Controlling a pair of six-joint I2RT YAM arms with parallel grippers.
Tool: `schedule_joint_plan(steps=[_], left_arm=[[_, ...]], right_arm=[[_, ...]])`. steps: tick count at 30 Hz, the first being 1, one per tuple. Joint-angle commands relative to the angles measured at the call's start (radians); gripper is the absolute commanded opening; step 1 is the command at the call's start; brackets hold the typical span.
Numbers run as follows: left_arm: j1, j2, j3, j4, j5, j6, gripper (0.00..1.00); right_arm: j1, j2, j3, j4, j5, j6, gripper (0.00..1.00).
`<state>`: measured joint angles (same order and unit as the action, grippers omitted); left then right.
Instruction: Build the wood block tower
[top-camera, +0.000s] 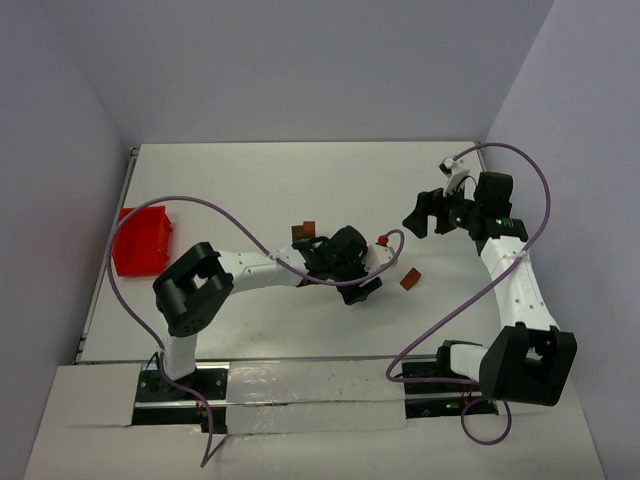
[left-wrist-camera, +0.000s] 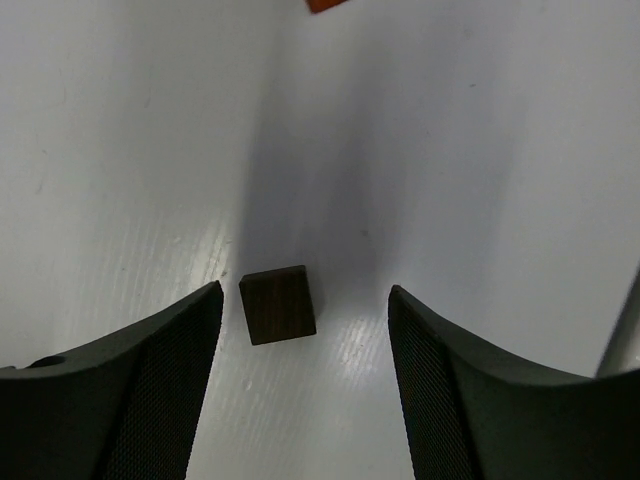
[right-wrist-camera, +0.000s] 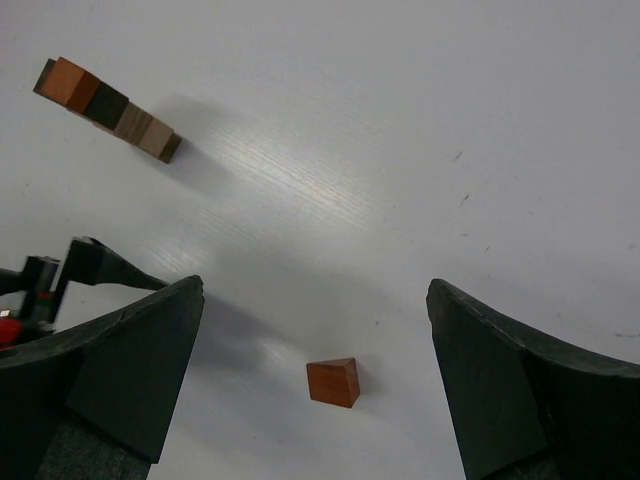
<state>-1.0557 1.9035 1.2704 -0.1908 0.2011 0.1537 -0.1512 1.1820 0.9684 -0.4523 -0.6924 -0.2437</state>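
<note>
A dark brown block (left-wrist-camera: 278, 304) lies on the white table between the open fingers of my left gripper (left-wrist-camera: 305, 290), nearer the left finger and not touched. In the top view that gripper (top-camera: 362, 288) is at mid-table and hides the block. A reddish-brown block (top-camera: 410, 279) lies just to its right, and it also shows in the right wrist view (right-wrist-camera: 333, 382). The small block tower (top-camera: 304, 231) stands behind the left arm; the right wrist view shows it (right-wrist-camera: 105, 108) as a stack of several blocks. My right gripper (top-camera: 420, 215) is open and empty, high above the table (right-wrist-camera: 315, 285).
A red plastic bin (top-camera: 140, 240) sits at the table's left edge. The left arm lies across the middle of the table (top-camera: 250, 180). Purple cables loop over both arms. Grey walls close the table on three sides.
</note>
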Motion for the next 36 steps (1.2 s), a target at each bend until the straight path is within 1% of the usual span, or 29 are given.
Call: schedule_joint_plan(steps=[1,6,9,12,13,15,17,18,19,22,24,26,27,28,29,33,36], left_arm=[[-0.006,0.057,0.065,-0.028,-0.102,-0.059,0.74],[-0.007,0.087,0.092,-0.051,-0.126,-0.080,0.73],[-0.007,0.105,0.102,-0.062,-0.113,-0.086,0.73],[-0.007,0.112,0.104,-0.067,-0.089,-0.092,0.69],[-0.007,0.115,0.107,-0.071,-0.086,-0.091,0.65],[-0.007,0.123,0.112,-0.087,-0.071,-0.086,0.55],[-0.006,0.127,0.113,-0.102,-0.067,-0.081,0.42],[-0.006,0.127,0.113,-0.109,-0.063,-0.079,0.39],[-0.006,0.123,0.110,-0.114,-0.059,-0.079,0.38],[-0.006,0.114,0.097,-0.125,-0.057,-0.079,0.40],[-0.006,0.114,0.096,-0.135,-0.060,-0.081,0.45],[-0.006,0.114,0.095,-0.144,-0.065,-0.083,0.54],[-0.004,0.114,0.095,-0.147,-0.068,-0.083,0.55],[-0.004,0.112,0.092,-0.148,-0.066,-0.083,0.58],[-0.006,0.111,0.090,-0.151,-0.068,-0.082,0.60],[-0.004,0.104,0.079,-0.155,-0.069,-0.075,0.61],[-0.004,0.103,0.075,-0.161,-0.069,-0.071,0.58]], right_arm=[[-0.008,-0.018,0.003,0.063,-0.051,0.040,1.00],[-0.009,-0.017,-0.001,0.062,-0.071,0.039,1.00],[-0.008,-0.018,-0.001,0.066,-0.079,0.040,1.00],[-0.008,-0.020,0.000,0.063,-0.080,0.039,1.00],[-0.008,-0.020,0.000,0.063,-0.079,0.038,1.00],[-0.008,-0.018,0.001,0.063,-0.081,0.038,1.00],[-0.010,-0.015,0.006,0.061,-0.081,0.039,1.00],[-0.009,-0.013,0.007,0.061,-0.082,0.040,1.00],[-0.008,-0.010,0.010,0.059,-0.084,0.039,1.00],[-0.008,-0.004,0.020,0.051,-0.087,0.035,1.00],[-0.008,0.000,0.021,0.050,-0.090,0.037,1.00],[-0.010,0.002,0.021,0.049,-0.094,0.040,1.00],[-0.008,0.001,0.019,0.049,-0.094,0.038,1.00],[-0.008,0.000,0.018,0.049,-0.093,0.037,1.00],[-0.010,-0.004,0.016,0.047,-0.091,0.035,1.00],[-0.010,-0.005,0.015,0.044,-0.094,0.034,1.00],[-0.010,-0.004,0.015,0.044,-0.096,0.032,1.00]])
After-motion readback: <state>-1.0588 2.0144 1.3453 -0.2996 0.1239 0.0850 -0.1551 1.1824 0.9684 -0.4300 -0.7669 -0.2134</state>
